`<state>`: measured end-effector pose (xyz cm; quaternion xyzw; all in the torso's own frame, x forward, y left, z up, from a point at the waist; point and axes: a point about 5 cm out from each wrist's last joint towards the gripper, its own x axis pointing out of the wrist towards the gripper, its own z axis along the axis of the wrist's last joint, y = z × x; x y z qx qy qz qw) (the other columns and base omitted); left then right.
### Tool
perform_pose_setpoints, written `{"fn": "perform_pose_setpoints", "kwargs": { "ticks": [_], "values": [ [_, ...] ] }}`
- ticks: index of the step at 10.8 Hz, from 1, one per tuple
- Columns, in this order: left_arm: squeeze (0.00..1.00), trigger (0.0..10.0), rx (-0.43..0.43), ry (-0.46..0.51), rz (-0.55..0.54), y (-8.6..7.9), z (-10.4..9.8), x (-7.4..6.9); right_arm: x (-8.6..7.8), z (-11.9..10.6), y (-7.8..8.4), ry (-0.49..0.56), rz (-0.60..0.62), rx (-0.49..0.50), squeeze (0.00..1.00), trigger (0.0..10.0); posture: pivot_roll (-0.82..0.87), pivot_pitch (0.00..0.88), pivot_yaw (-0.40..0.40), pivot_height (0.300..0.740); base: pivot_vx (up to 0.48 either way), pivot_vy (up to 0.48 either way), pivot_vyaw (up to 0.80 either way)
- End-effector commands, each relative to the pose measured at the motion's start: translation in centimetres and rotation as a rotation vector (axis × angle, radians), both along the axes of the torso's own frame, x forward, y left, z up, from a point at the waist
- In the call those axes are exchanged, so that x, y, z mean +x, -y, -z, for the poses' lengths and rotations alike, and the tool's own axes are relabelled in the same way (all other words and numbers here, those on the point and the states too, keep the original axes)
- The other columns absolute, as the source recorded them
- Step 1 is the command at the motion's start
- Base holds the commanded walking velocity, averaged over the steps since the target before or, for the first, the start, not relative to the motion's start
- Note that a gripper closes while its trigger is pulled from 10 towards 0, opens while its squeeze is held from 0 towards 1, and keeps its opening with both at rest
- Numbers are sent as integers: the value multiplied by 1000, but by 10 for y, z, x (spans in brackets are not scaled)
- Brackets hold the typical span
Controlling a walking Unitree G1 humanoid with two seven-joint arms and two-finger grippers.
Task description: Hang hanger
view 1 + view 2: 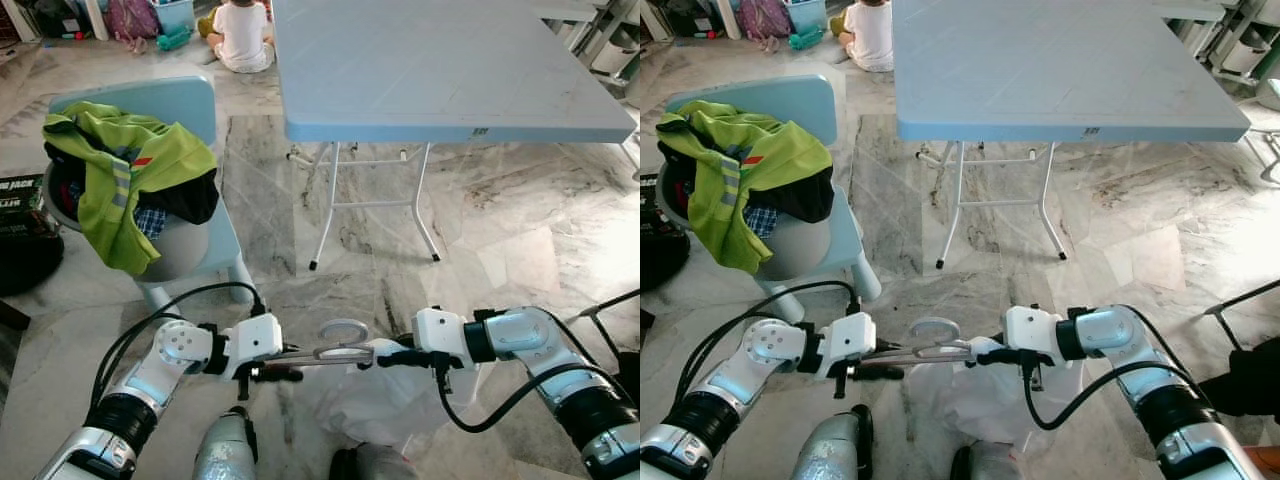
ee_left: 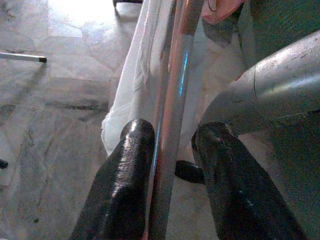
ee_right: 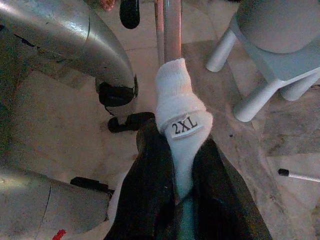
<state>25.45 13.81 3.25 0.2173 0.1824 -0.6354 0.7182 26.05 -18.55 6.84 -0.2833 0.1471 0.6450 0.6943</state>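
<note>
Left eye view: hanger [image 1: 330, 353] with white garment [image 1: 375, 400] held by right gripper, left gripper [image 1: 272, 372] open around hanger; hanging judged not yet done.

1. I see a marble floor [image 1: 520, 230] with grey veining across the whole scene.
2. A light blue folding table [image 1: 440, 70] stands on the floor on white metal legs [image 1: 375, 205].
3. A pale blue chair [image 1: 175, 105] stands on the floor, well apart from the table on its left side.
4. A round grey basket [image 1: 180, 250] rests on the chair seat, with clothes [image 1: 125, 165] heaped in it.
5. A person [image 1: 240, 35] sits on the floor beyond the table's far left corner.
6. A black bag [image 1: 25, 245] sits on the floor just left of the chair.
</note>
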Motion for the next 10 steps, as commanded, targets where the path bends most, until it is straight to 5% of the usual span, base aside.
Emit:
{"fn": "perform_pose_setpoints", "kwargs": {
  "ticks": [1, 6, 9, 10],
  "values": [
    [0, 0, 21, -15, 12, -1, 4, -3, 4, -7, 1, 30, 1, 1, 0, 10000, 21, 157, -74, 740, 0, 0, 0],
    [0, 0, 35, 0, 19, 3, 7, -3, 9, -10, -1, 31, 22, 14, 0, 10000, 21, 156, -74, 740, 0, 0, 0],
    [0, 0, -67, 62, -36, 10, 0, 4, 20, -19, -7, 74, 50, 57, 0, 10000, 25, 148, -69, 740, 0, 0, 0],
    [0, 0, -88, 93, -65, 12, -3, 7, 22, -18, -12, 50, 51, 82, 1000, 10000, 25, 148, -69, 740, 0, 0, 0]
  ]
}}
